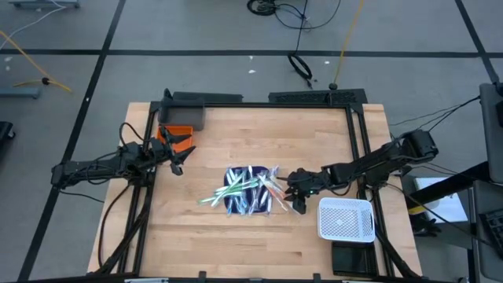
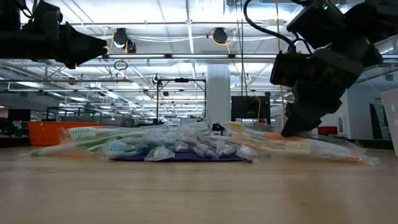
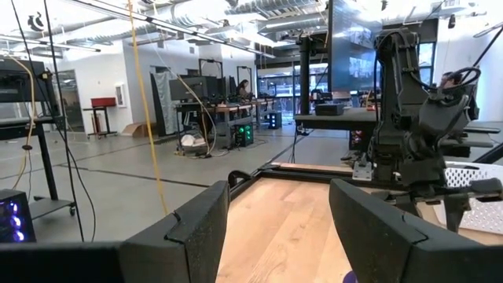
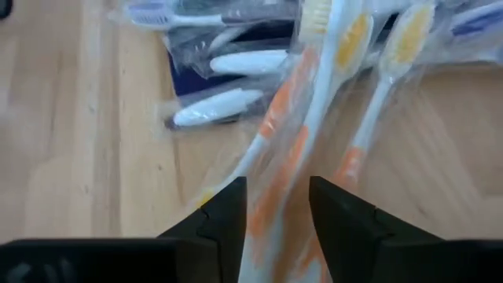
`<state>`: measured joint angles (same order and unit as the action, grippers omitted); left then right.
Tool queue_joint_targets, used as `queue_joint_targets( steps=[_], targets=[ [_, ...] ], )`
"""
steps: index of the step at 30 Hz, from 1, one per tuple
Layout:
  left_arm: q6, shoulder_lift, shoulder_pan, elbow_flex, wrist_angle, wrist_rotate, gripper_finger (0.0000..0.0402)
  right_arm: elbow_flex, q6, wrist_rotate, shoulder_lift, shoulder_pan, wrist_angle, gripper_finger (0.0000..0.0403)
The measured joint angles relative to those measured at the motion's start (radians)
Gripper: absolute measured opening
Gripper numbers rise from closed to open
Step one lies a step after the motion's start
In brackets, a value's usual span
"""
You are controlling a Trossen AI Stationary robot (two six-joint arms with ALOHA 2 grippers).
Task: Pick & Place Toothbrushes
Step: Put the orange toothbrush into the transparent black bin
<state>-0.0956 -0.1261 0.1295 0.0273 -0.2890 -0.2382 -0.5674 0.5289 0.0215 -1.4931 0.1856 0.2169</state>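
The right gripper's [image 4: 275, 216] fingers stood slightly apart, straddling an orange-and-white toothbrush [image 4: 295, 134] whose long axis ran straight out between them, not yet clamped. The toothbrushes [image 1: 247, 191] lay heaped at table centre, at nine o'clock from it. The left gripper [image 1: 178, 159], open and empty, waited farther off at ten o'clock of the heap.

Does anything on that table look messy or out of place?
Yes: the toothbrushes lie in a jumbled, crisscrossed heap on the mat, several spilling off it onto the table. The right gripper is at the heap's edge.
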Motion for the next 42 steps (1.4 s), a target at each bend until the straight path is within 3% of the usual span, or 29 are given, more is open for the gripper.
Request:
queue_joint_targets(
  steps=[3, 9, 19, 27, 34, 42],
  targets=[
    [0.0, 0.0, 0.0, 0.0, 0.0, 0.0, 0.0223, 0.0, 0.009, 0.002, -0.012, 0.0, -0.008, 0.0103],
    [0.0, 0.0, 0.0, 0.0, 0.0, 0.0, 0.0223, -0.009, -0.006, 0.005, 0.009, 0.0, -0.009, 0.0016],
    [0.012, 0.0, 0.0, 0.0, 0.001, 0.0, 0.0223, -0.111, -0.105, 0.003, 0.015, -0.002, -0.012, 0.0011],
    [0.142, -0.035, -0.001, 0.0, -0.026, 0.05, 0.0223, -0.192, -0.25, -0.127, 0.015, -0.038, 0.035, 0.0011],
    [0.188, -0.205, -0.001, 0.0, -0.25, 0.126, 0.0223, -0.21, -0.386, -0.141, 0.015, -0.122, 0.29, 0.0011],
    [0.257, -0.548, -0.001, 0.0, -0.651, 0.144, 0.0223, -0.21, -0.463, -0.097, 0.015, -0.178, 0.488, 0.0011]
  ],
)
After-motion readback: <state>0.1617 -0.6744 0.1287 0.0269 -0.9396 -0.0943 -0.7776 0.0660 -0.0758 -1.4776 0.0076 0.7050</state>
